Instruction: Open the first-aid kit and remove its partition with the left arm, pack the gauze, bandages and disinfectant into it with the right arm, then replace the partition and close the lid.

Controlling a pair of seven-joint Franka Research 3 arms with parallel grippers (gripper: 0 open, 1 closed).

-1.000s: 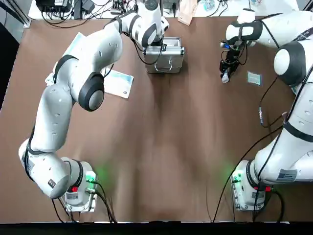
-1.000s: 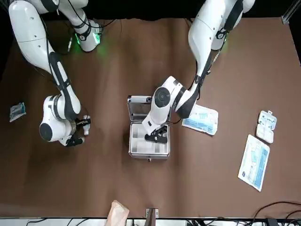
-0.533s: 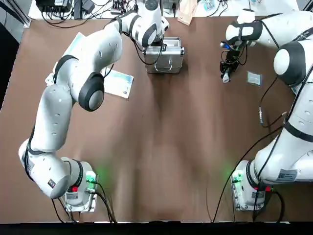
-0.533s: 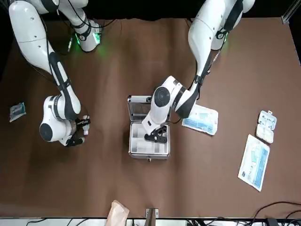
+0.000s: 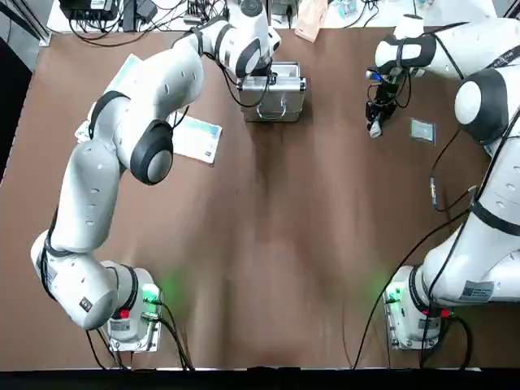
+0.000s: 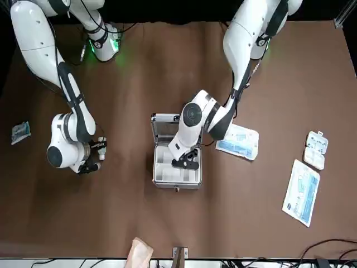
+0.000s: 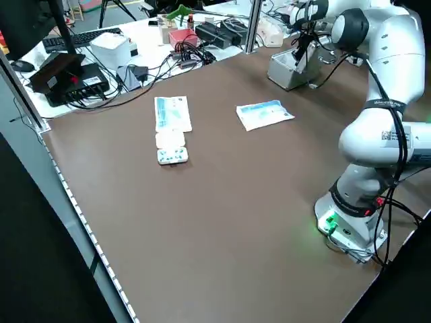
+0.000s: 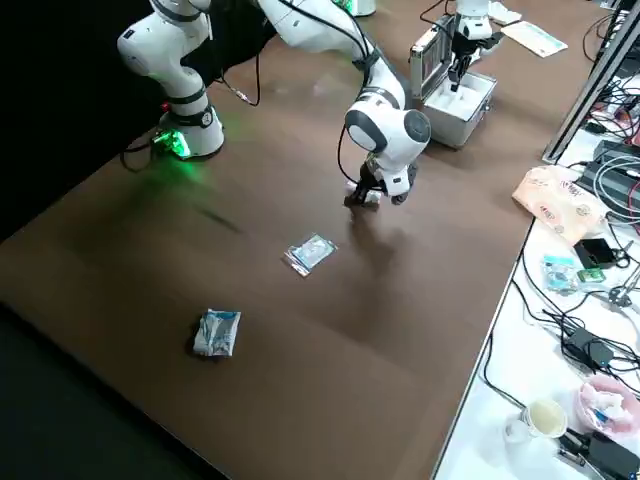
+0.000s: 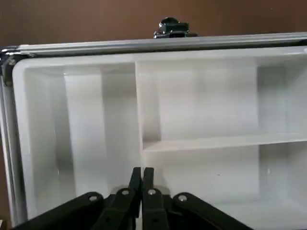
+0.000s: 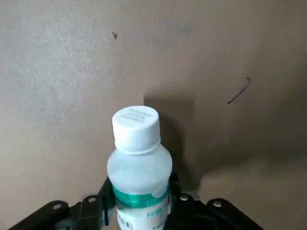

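Note:
The first-aid kit [image 5: 275, 96] stands open at the table's far middle, its lid [image 6: 165, 127] upright. The white partition [image 9: 201, 143] lies inside the case. My left gripper [image 6: 184, 161] reaches down into it, and in the left wrist view its fingers [image 9: 148, 179] are pressed together on a divider wall. My right gripper [image 5: 375, 120] is low over the table at the far right, shut on the disinfectant [image 10: 139, 163], a small white bottle with a green label. A small clear packet [image 5: 422, 130] lies just beyond it and another packet [image 8: 217, 332] farther out; I cannot tell gauze from bandages.
A flat blue-white pack [image 5: 197, 139] lies left of the case. Another flat pack [image 6: 302, 191] and a small white box [image 6: 316, 148] sit nearer the table's left edge. Cables and clutter [image 7: 202, 33] line the bench past the far edge.

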